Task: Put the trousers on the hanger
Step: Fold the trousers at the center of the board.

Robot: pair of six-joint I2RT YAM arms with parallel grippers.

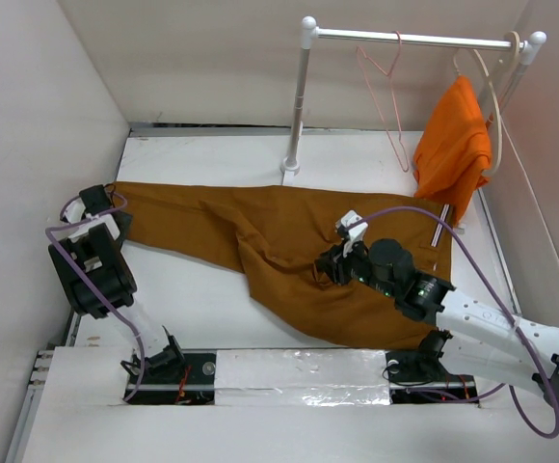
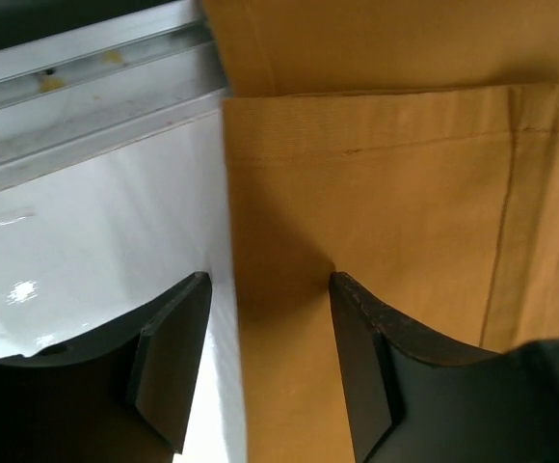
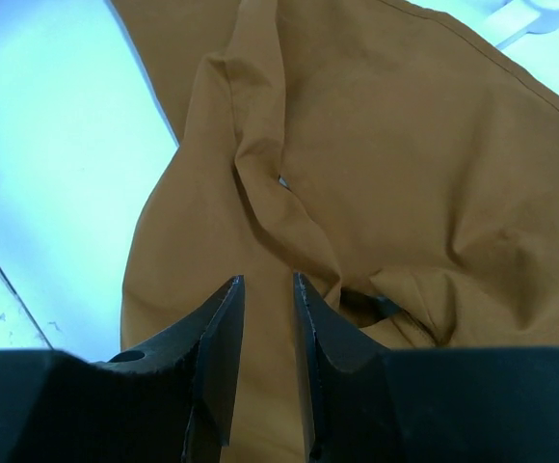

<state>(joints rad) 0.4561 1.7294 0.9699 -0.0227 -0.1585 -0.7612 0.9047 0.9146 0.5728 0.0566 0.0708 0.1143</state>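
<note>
The ochre-brown trousers [image 1: 279, 241] lie spread flat across the table, from the far left to the near right. The pink wire hanger [image 1: 387, 96] hangs empty on the white rail at the back. My left gripper [image 1: 106, 201] is low at the trousers' left end. In the left wrist view it [image 2: 265, 357] is open, its fingers [image 2: 361, 367] astride the side edge of the fabric [image 2: 405, 193]. My right gripper [image 1: 323, 268] hovers over the rumpled middle. In the right wrist view it [image 3: 268, 289] is narrowly open above a fold of cloth [image 3: 260, 174], holding nothing.
A white rack [image 1: 304, 96] stands at the back. A cream hanger [image 1: 496, 87] on its right end carries a bright orange garment [image 1: 453, 145]. White walls close in left and right. A metal rail [image 2: 87, 68] runs along the table's left edge.
</note>
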